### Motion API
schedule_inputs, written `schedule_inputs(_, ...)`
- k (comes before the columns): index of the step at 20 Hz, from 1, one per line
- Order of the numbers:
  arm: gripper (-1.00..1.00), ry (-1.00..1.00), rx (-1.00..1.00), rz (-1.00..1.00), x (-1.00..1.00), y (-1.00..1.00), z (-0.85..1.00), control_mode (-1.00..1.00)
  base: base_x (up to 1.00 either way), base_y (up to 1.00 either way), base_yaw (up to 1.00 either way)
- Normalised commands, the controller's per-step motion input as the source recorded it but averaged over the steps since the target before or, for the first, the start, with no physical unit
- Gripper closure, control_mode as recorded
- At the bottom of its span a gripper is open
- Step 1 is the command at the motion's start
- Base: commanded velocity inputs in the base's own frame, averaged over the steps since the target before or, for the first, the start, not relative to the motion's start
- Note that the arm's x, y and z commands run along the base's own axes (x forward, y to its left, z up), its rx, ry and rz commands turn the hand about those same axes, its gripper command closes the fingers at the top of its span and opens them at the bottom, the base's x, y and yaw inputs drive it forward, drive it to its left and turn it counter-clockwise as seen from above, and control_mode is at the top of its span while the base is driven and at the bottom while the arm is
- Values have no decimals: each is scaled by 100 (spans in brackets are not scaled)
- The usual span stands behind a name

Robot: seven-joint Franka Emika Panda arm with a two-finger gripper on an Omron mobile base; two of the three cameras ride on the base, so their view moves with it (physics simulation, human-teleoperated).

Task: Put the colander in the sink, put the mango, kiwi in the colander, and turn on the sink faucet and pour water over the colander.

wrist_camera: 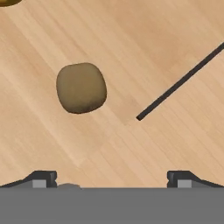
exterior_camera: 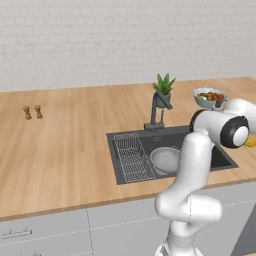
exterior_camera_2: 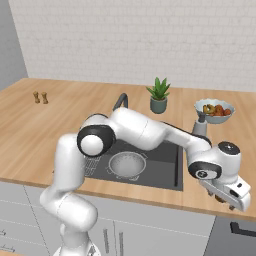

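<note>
Landmark is the sink (exterior_camera: 222, 159); everything is placed off it, biggest things first.

Counter (exterior_camera: 65, 150): wood, the sink is cut into it. Colander (exterior_camera: 165, 159) is already in the sink, beside the wire rack (exterior_camera: 132, 156), and it looks empty in both base views. So step one is done as far as I can judge.

Faucet (exterior_camera: 156, 111) stands at the sink's back edge. I see no water, so I take it as not turned on yet. Plant (exterior_camera_2: 159, 95) sits just behind the sink, and a food bowl (exterior_camera_2: 214, 111) is off its right rear corner. Two small shakers (exterior_camera: 32, 112) stand well to the left of the sink.

My gripper (wrist_camera: 112, 179) is on the right side of the sink, over bare counter near the front edge, pointing down. The jaws are spread wide and hold nothing.

Kiwi (wrist_camera: 81, 87): in the hand view it lies on the wood right under me, a bit off centre. Mango (wrist_camera: 8, 2): just a yellow sliver at the edge of the hand view, near the kiwi, also right of the sink.

Left to do: kiwi in, mango in, faucet on, water over the colander. Call it roughly a quarter done.
</note>
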Motion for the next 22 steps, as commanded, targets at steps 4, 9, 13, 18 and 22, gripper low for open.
schedule_inputs(4,-100,0,0,14,34,1,-5,-100,0,0,0)
schedule_inputs(9,-100,0,0,12,40,3,-14,-100,0,0,0)
schedule_inputs(13,-100,0,0,8,19,0,-33,-100,0,0,0)
schedule_inputs(18,-100,0,0,7,9,0,-36,-100,0,0,0)
schedule_inputs(22,-100,0,0,10,24,0,-30,-100,0,0,0)
